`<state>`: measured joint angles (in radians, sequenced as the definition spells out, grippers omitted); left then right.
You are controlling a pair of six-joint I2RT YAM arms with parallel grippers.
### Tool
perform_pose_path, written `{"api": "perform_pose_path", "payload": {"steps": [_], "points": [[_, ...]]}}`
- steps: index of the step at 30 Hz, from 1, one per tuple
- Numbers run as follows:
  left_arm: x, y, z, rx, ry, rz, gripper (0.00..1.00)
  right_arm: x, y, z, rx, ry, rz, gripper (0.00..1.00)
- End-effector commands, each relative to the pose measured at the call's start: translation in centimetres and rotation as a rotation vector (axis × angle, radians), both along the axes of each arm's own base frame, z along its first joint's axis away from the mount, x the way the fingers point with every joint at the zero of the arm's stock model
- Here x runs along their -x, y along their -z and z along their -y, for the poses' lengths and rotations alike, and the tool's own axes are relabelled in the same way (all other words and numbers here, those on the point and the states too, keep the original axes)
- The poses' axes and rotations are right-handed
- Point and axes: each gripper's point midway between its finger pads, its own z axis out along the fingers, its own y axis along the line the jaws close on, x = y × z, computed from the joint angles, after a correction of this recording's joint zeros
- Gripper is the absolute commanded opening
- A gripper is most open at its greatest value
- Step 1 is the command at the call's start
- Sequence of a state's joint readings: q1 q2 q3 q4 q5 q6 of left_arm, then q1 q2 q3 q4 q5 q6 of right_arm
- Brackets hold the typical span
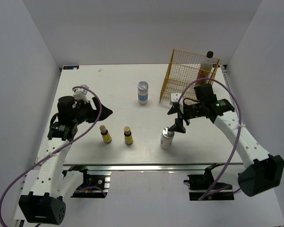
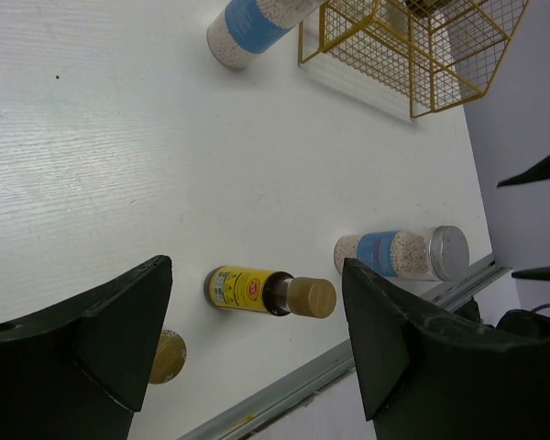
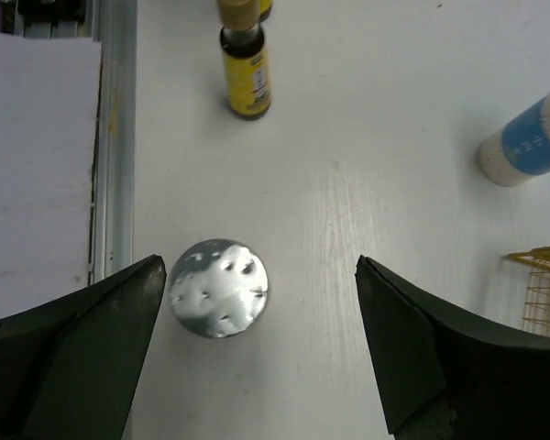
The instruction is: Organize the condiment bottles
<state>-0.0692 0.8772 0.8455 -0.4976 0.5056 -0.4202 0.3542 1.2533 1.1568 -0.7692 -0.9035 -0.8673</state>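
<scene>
Two tiny brown yellow-labelled bottles (image 1: 105,134) (image 1: 128,135) stand near the table's front edge. My left gripper (image 1: 104,112) hovers open just behind them, holding nothing. In its wrist view one small bottle (image 2: 270,293) lies between the fingers' line of sight, and the other's tan cap (image 2: 168,356) peeks from behind a finger. A white silver-topped shaker (image 1: 166,138) stands front centre. My right gripper (image 3: 258,266) is open above it, and its silver top (image 3: 219,288) sits close to one finger, untouched. A blue-banded shaker (image 1: 142,92) stands mid-table. The amber black-capped bottle (image 1: 206,66) stands inside the rack.
The yellow wire rack (image 1: 187,75) stands at the back right, just behind my right arm; its corner (image 3: 545,284) shows in the right wrist view. The metal rail (image 1: 142,166) runs along the table's near edge. White walls close in the sides and back.
</scene>
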Motion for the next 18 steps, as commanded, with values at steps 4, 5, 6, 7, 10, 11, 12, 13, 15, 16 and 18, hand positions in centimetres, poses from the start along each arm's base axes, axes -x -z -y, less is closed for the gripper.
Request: {"api": "perform_pose_path", "payload": {"steps": [4,5,6,7,10,11,12,13,15,16,18], "points": [[0.8,-1.4,0.3,-0.002,0.033,0.031,0.85,2.5,2.5,0.3,0.081,-0.018,0.072,0.89],[0.9,-1.4,0.3,-0.004,0.033,0.033,0.85,2.8,2.8,0.2,0.088,-0.026,0.067,0.89],[1.0,-1.5,0.2,-0.004,0.031,0.035,0.85,2.7,3.0,0.1,0.093,-0.022,0.067,0.89],[1.1,-1.5,0.2,-0.005,0.031,0.035,0.85,2.4,3.4,0.2,0.104,-0.002,0.072,0.89],[1.4,-1.5,0.1,-0.005,0.027,0.039,0.85,1.4,4.8,0.2,0.142,0.048,0.095,0.89],[1.5,-1.5,0.2,-0.003,0.027,0.039,0.85,1.2,5.2,0.1,0.149,0.062,0.091,0.89],[1.6,-1.6,0.2,-0.002,0.027,0.043,0.85,0.9,5.5,0.1,0.158,0.075,0.096,0.89],[1.7,-1.5,0.2,0.001,0.025,0.039,0.85,0.4,5.8,0.2,0.166,0.091,0.109,0.89],[1.8,-1.6,0.1,0.002,0.02,0.044,0.85,0.2,6.0,0.1,0.174,0.095,0.111,0.89],[1.9,-1.6,0.1,0.003,0.017,0.042,0.85,0.3,6.1,0.2,0.177,0.092,0.106,0.89],[2.1,-1.6,0.0,0.002,0.013,0.047,0.85,0.7,6.5,0.1,0.184,0.078,0.099,0.89]]}}
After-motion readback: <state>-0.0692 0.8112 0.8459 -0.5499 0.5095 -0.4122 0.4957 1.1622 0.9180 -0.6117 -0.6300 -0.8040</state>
